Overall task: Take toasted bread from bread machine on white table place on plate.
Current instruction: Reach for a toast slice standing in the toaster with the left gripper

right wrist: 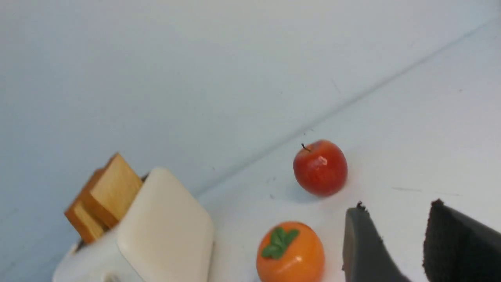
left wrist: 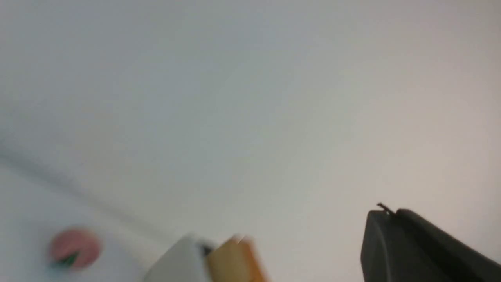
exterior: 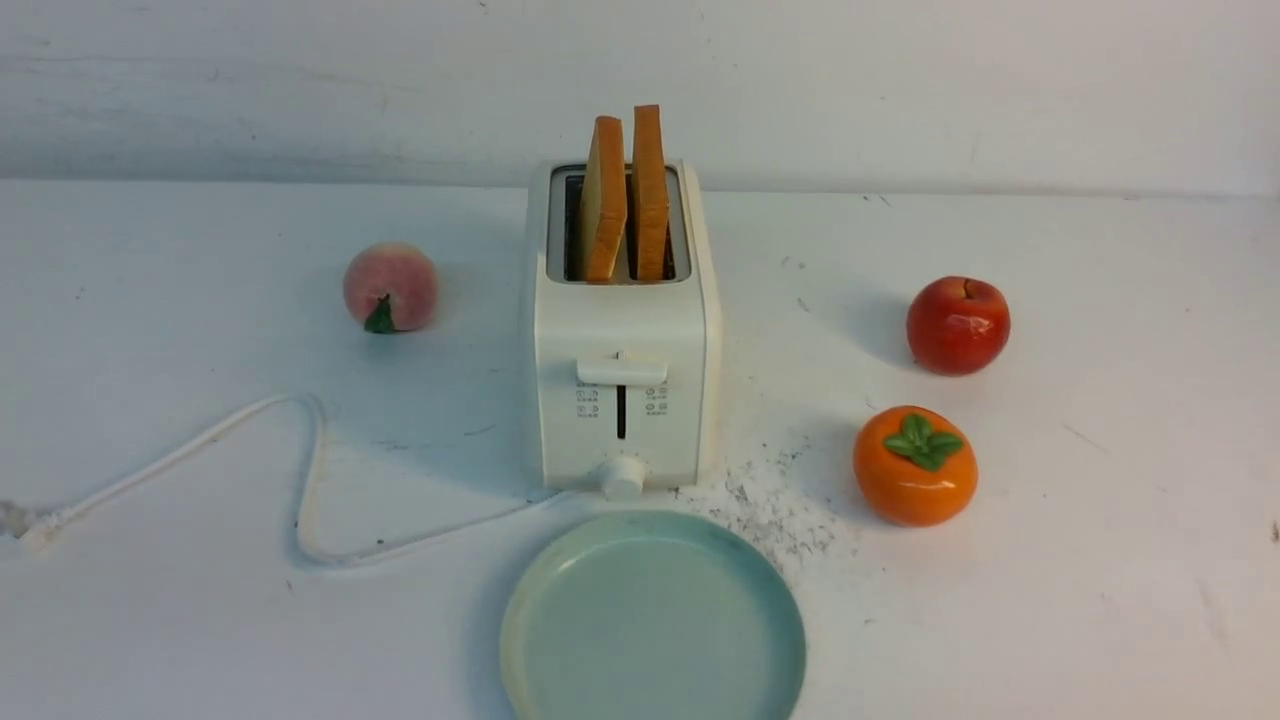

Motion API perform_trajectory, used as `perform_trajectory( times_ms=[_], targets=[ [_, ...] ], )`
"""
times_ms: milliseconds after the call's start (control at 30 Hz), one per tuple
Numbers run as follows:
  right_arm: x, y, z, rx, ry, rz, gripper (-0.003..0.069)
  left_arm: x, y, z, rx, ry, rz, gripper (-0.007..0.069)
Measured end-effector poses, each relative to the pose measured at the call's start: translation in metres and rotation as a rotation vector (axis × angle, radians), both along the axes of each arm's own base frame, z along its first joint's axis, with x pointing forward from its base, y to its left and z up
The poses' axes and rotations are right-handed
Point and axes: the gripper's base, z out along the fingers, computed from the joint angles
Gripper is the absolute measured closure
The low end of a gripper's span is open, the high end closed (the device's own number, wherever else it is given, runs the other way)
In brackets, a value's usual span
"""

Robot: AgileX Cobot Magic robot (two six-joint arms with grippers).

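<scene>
Left tool (left wrist: 388,213), edge-cropped in a blurred wrist view, sits together; right tool (right wrist: 397,206), tips only, stands apart, empty; toasted bread (exterior: 650,190) lower halves hidden inside bread machine (exterior: 620,330).

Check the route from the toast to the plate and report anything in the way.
Nothing visible blocks it. The toasted bread stands up out of the bread machine, and the bare plate lies just in front of it. The peach, apple, persimmon and cord sit off to the sides.
</scene>
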Motion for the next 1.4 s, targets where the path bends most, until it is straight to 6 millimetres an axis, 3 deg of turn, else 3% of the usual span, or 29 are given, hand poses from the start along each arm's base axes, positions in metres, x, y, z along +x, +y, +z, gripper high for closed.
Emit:
perform_trajectory(
  times_ms=[33,67,100,233,367,500,600,733,833,1000,1033,1167,1333,1400],
  targets=[
    [0.000,-0.001,0.001,0.003,-0.007,-0.006,0.0419,0.006,-0.001,0.000,0.012,0.039,0.000,0.0638],
    [0.000,-0.001,0.002,0.021,-0.020,-0.014,0.0419,0.021,-0.004,0.006,0.076,0.208,-0.014,0.0638],
    [0.000,-0.002,0.003,0.035,-0.029,-0.021,0.0419,0.037,-0.007,0.002,0.124,0.372,-0.033,0.0638],
    [-0.001,-0.002,0.005,0.178,-0.039,-0.010,0.0419,0.083,-0.017,-0.019,0.268,0.745,-0.128,0.0638],
    [-0.011,0.013,0.045,0.172,-0.011,0.165,0.0439,0.125,-0.033,-0.049,0.355,0.942,-0.307,0.0638],
    [-0.018,0.028,0.090,0.036,0.104,0.328,0.0501,0.153,-0.058,-0.063,0.347,0.928,-0.515,0.0638],
    [-0.005,0.037,0.110,-0.059,0.287,0.440,0.0572,0.168,-0.094,-0.069,0.365,0.802,-0.713,0.0638],
    [0.014,0.043,0.107,-0.162,0.488,0.543,0.0634,0.180,-0.125,-0.068,0.354,0.735,-0.777,0.0638],
    [0.024,0.045,0.099,-0.202,0.575,0.588,0.0654,0.195,-0.134,-0.055,0.369,0.703,-0.754,0.0638],
    [0.029,0.044,0.098,-0.237,0.576,0.589,0.0656,0.237,-0.142,-0.024,0.498,0.676,-0.671,0.0638],
    [0.029,0.044,0.098,-0.238,0.574,0.588,0.0656,0.238,-0.143,-0.027,0.508,0.682,-0.668,0.0638],
    [0.030,0.043,0.100,-0.244,0.555,0.575,0.0656,0.277,-0.151,-0.011,0.536,0.709,-0.588,0.0638],
    [0.031,0.043,0.100,-0.245,0.550,0.571,0.0655,0.311,-0.161,-0.021,0.640,0.698,-0.561,0.0629],
    [0.031,0.043,0.100,-0.245,0.550,0.571,0.0655,0.324,-0.164,-0.029,0.688,0.682,-0.551,0.0587]
  ],
)
